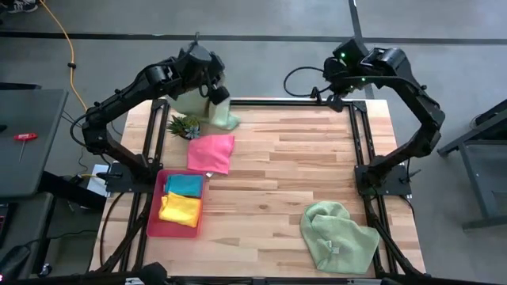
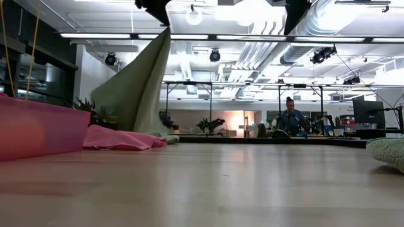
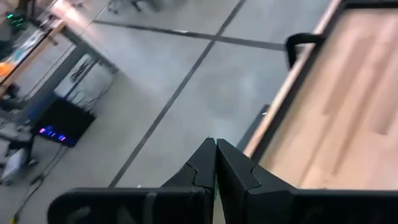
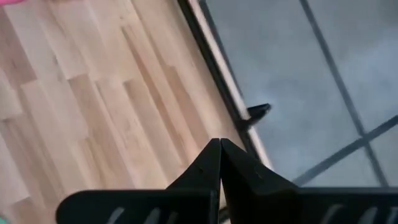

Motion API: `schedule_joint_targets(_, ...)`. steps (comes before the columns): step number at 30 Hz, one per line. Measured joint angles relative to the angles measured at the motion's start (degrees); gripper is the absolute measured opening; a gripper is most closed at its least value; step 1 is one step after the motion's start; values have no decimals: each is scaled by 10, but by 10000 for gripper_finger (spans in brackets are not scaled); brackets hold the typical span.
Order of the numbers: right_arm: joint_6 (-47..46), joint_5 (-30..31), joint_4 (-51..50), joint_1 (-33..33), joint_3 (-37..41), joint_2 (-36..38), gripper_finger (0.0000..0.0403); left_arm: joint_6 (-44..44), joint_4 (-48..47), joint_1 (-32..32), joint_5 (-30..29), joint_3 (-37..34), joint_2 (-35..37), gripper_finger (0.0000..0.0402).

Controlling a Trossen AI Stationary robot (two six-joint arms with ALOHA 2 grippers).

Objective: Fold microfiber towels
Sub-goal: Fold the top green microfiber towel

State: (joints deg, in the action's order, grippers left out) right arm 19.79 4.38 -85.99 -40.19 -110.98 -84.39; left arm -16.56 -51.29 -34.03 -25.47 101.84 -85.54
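Note:
A pale green towel hangs at the table's far left, with my left gripper shut on its top. In the low view it drapes down as a wide sheet. A hot pink towel lies flat on the table just in front of it. A teal towel and a yellow one lie folded in the pink tray. A second pale green towel lies crumpled at the near right. My right gripper hovers shut over the far right corner, holding nothing. My left gripper pinches the pale green towel's uppermost point between its two shut fingers, coming from above on a slant. Whether that is a corner or a fold cannot be told. The cloth hangs below and widens downward, and its lower end rests on the table.
A small spiky plant stands at the far left beside the hanging towel. The wooden table has bare boards across its middle and right. A black frame runs along its edges. A person shows far off in the room behind.

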Motion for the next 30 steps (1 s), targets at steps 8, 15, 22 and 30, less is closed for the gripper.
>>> schedule_joint_targets(8, -28, -48, 99, 4, 96, 49, 0, 71, 51, 67, 58, 0, -11, 0)
schedule_joint_targets(15, -33, -70, 144, -9, 188, 111, 0, 89, 131, 164, 72, 0, -56, 0)
schedule_joint_targets(22, -43, -141, 146, -29, 281, 163, 0, 96, 175, 212, 69, 42, -122, 0)
schedule_joint_targets(30, -61, -215, 179, -29, 375, 202, 0, 118, 97, 205, 69, 185, -208, 0)
